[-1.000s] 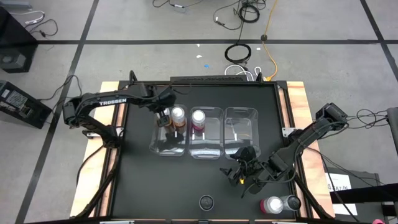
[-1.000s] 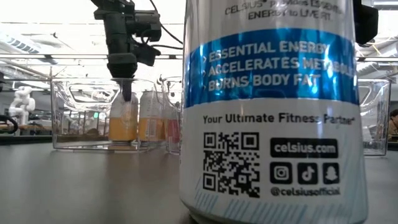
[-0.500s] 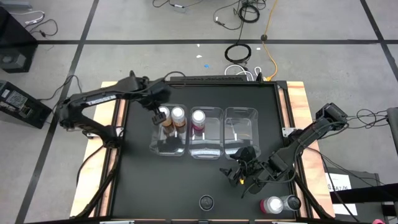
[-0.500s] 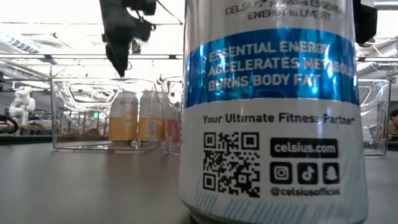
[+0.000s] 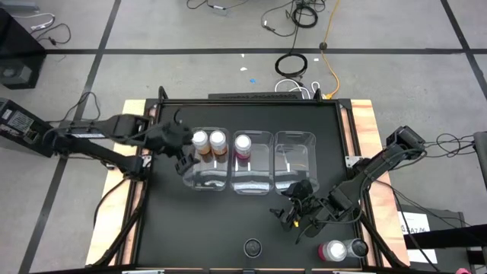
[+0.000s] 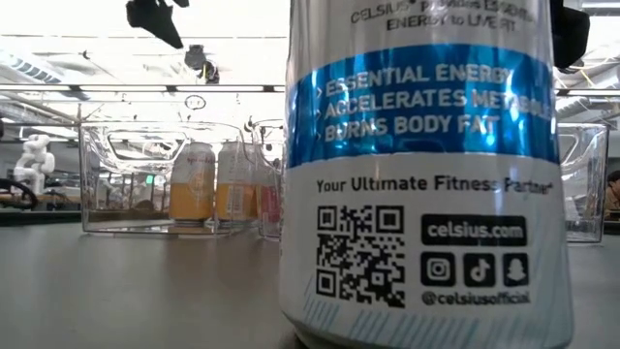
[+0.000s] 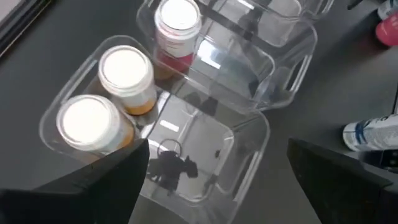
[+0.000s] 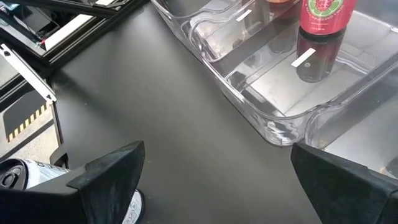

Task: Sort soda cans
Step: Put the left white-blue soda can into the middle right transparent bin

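Two orange cans (image 5: 208, 140) stand in their bin (image 5: 205, 181); my left end effector (image 5: 181, 152) hangs empty beside it, fingers apart. Next, a remaining can near my right end effector (image 5: 298, 215), also apart

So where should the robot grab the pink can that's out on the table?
Probably by its sides near the top, coming straight down: the pink can stands upright, round top up. A grey can sits close beside it, so pinch the two free sides.
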`<state>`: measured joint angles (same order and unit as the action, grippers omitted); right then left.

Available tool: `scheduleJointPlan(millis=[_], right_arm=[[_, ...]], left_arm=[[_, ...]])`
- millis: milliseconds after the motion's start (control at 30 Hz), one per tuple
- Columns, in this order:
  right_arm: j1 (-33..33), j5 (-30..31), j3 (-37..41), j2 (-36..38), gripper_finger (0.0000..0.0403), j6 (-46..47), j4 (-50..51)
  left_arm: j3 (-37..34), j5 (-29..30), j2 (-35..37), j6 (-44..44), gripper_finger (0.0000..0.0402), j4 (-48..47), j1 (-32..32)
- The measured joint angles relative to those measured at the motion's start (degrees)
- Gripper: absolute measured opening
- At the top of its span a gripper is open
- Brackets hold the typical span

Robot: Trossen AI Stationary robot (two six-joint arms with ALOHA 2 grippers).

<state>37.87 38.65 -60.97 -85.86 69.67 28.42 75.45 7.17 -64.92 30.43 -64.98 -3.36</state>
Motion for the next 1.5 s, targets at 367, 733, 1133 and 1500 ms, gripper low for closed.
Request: scheduleJointPlan(millis=[367,733,1133,1500], right_arm=[[0.0,0.0,0.0,0.0,0.0398,0.1,0.0],[0.0,-3.1,0.0,0.0,0.0398,-1.6,0.0],[0.0,-3.0,0.0,0.0,0.0398,-1.8,-0.1],[0.4,-5.9,-1.7,0.0,0.0398,-8.5,-5.9]], left_arm=[[-0.1,13.9,-8.4,23.8,0.0390,0.4,-22.4],[-0.1,15.6,-20.9,43.8,0.0390,4.7,-35.8],[-0.1,20.1,-29.1,35.2,0.0390,7.3,-40.4],[-0.1,36.4,-29.8,5.4,0.0390,12.7,-41.6]])
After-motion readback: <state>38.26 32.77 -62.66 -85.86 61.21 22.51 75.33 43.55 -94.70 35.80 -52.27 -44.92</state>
